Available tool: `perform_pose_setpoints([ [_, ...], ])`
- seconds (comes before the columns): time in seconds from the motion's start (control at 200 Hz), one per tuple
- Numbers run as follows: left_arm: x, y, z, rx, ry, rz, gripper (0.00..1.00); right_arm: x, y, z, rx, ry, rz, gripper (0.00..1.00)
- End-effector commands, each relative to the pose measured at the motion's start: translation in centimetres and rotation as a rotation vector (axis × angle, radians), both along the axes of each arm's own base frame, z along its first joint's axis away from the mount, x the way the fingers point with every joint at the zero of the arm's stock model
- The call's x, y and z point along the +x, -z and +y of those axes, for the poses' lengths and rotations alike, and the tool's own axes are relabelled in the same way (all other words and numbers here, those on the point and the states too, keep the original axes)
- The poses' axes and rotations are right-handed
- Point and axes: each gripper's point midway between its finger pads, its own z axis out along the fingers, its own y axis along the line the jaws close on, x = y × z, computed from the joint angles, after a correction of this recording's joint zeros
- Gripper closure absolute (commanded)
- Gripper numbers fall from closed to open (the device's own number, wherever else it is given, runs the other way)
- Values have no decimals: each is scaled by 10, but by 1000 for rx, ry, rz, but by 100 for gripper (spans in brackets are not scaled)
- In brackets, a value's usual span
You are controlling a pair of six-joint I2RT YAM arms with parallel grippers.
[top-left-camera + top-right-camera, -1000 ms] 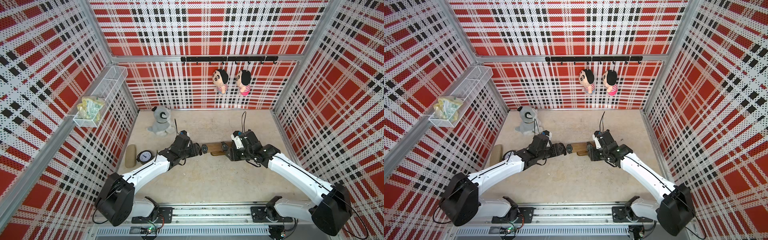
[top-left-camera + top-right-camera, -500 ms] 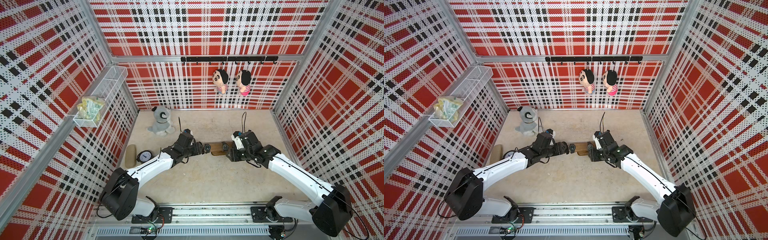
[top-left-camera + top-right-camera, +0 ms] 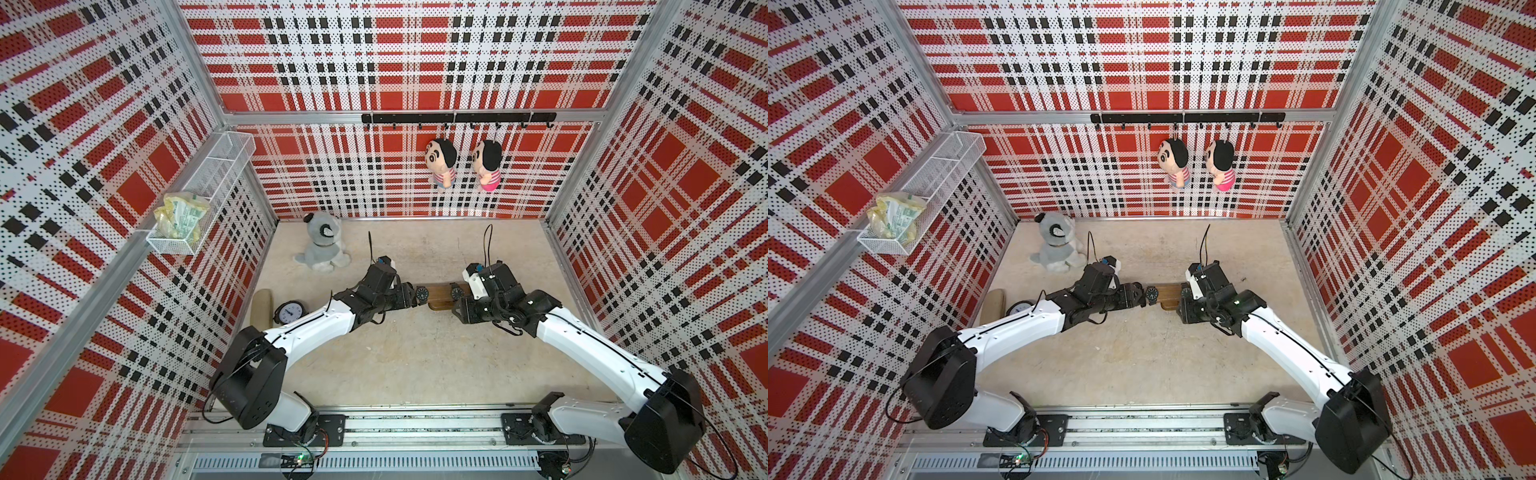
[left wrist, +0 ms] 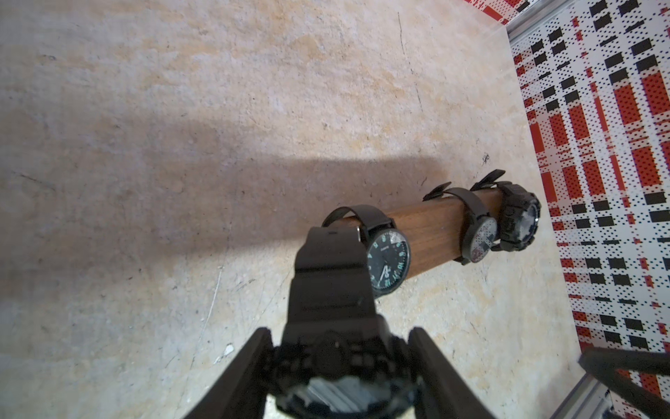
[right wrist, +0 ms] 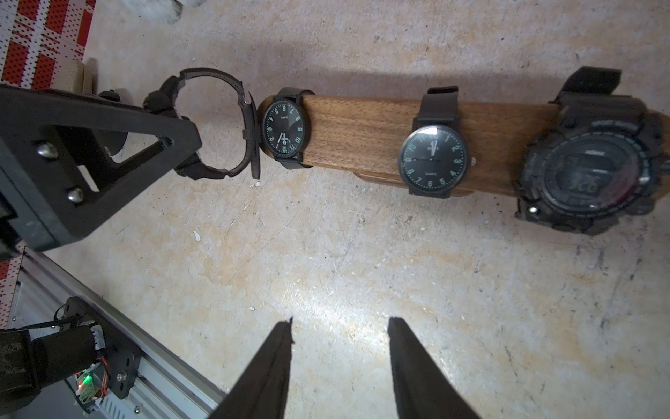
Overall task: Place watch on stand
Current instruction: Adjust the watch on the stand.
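My left gripper (image 4: 339,337) is shut on the case of a chunky black watch (image 4: 337,366). Its closed strap loop (image 5: 212,72) reaches out to the left end of the stand (image 5: 362,134), a brown wooden bar. The loop touches that end and is not around it. The bar carries three watches: a dark analog one (image 5: 286,127) at the near end, a second analog (image 5: 433,159) and a bulky digital one (image 5: 587,174). My right gripper (image 5: 340,323) hangs open and empty over the floor in front of the bar. In both top views the grippers flank the stand (image 3: 439,292) (image 3: 1169,293).
A grey plush dog (image 3: 322,243) sits at the back left. A beige oblong case (image 3: 261,307) and a small round clock (image 3: 290,312) lie by the left wall. A wire basket (image 3: 195,199) and two hanging dolls (image 3: 441,160) are on the walls.
My left arm has carried the watch to the right, its strap loop pushing the bar and the near watch along. The right arm has stayed still.
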Motion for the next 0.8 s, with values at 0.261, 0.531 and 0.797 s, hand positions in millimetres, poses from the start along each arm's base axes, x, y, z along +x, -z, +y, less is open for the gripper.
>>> perform_pose_setpoints([
  [0.261,8,-21,-15,26,30,-44,77,-3,-5,-5,-2,-3,-21,53],
  [0.531,8,-16,-25,34,59,-30,78,-3,-7,-9,3,7,-31,53],
  [0.797,7,-11,-27,40,67,-18,77,-4,-6,-13,1,12,-32,54],
])
